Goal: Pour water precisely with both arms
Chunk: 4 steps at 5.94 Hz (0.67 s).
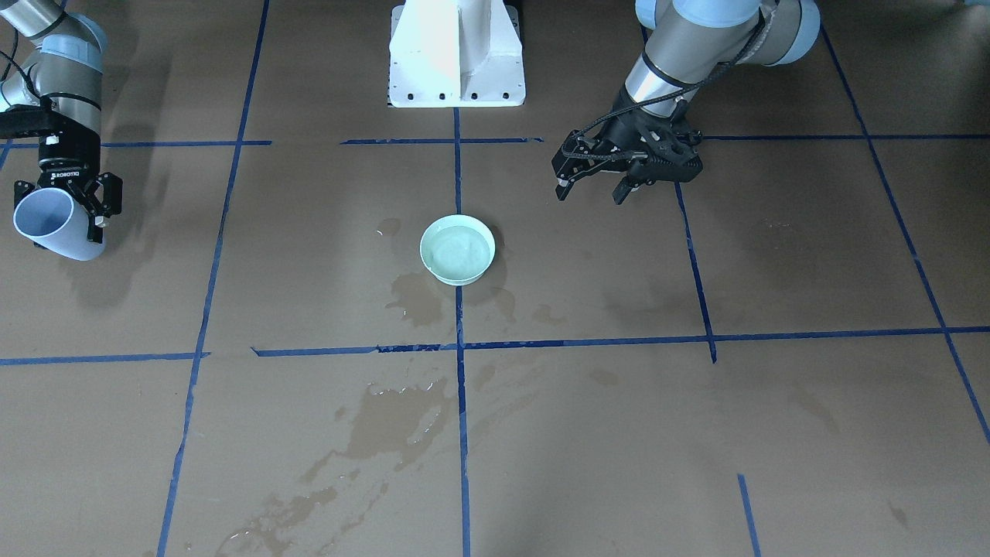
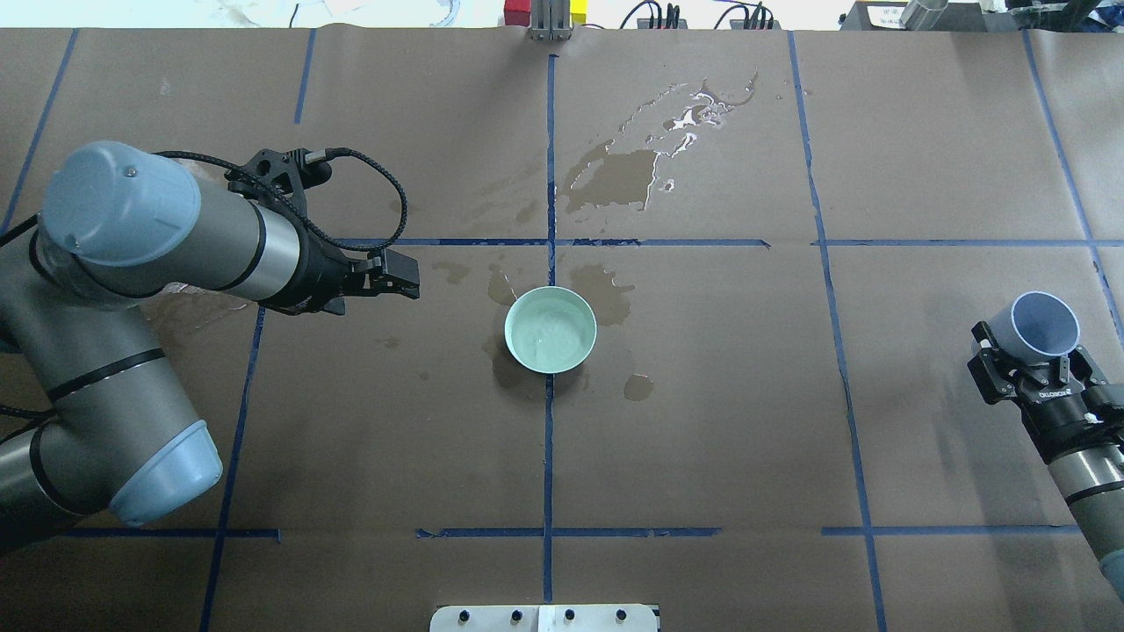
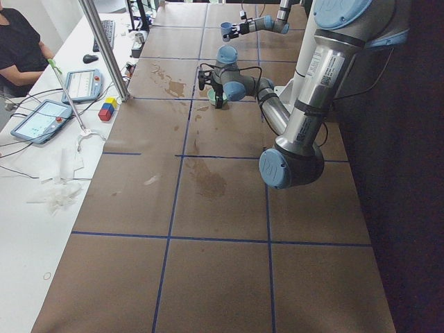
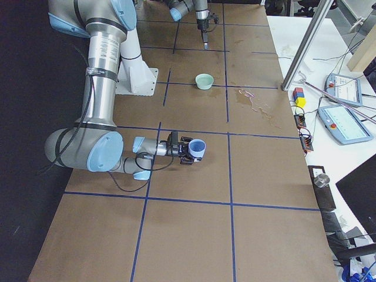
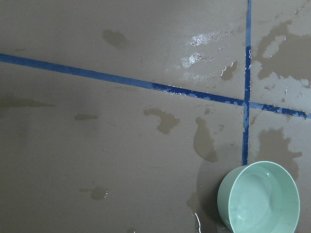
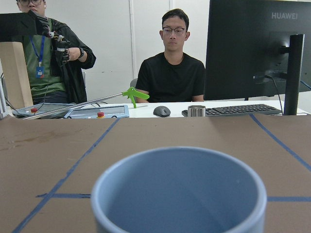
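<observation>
Pinching the blue-grey cup (image 2: pixel 1043 323), my right gripper (image 2: pixel 1029 358) holds it nearly upright, mouth facing up, well apart from the pale green bowl (image 2: pixel 509 338). My left gripper (image 1: pixel 592 192) hangs near that bowl, fingers spread. Water (image 2: pixel 551 332) sits in the bowl; puddles (image 2: pixel 615 180) wet the brown paper (image 2: pixel 922 175) around it.

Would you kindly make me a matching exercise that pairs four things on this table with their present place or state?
Things:
1. green bowl
2. blue cup
3. left gripper
4. largest water puddle

Places or states:
A. open, holding nothing
B. on the paper beyond the bowl, toward the operators' side
C. clamped in the right gripper
D. standing on a blue tape line at mid-table

Pairs: 1-D, 2-C, 3-A, 4-B.
</observation>
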Tool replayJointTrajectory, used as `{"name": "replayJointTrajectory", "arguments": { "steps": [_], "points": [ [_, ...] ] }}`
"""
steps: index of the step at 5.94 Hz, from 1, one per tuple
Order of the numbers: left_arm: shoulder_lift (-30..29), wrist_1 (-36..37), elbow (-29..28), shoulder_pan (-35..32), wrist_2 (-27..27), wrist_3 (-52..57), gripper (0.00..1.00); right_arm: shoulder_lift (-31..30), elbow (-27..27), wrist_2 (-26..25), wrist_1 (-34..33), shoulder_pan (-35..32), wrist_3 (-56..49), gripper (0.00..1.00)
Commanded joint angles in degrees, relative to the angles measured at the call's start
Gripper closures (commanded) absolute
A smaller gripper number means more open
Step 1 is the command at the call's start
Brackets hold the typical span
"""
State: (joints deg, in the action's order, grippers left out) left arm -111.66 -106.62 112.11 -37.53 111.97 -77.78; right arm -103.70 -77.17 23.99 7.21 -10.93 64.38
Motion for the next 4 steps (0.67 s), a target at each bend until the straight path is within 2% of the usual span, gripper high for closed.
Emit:
{"name": "replayJointTrajectory", "arguments": {
  "steps": [1,4],
  "points": [
    [0.48,0.01,0.48,0.00,0.00,0.00,0.00,0.08,1.58,0.00,0.00,0.03,2.68,0.92],
    [0.57,0.01,0.65,0.00,0.00,0.00,0.00,0.96,2.81,-0.09,0.00,0.03,2.77,0.86]
  ]
}}
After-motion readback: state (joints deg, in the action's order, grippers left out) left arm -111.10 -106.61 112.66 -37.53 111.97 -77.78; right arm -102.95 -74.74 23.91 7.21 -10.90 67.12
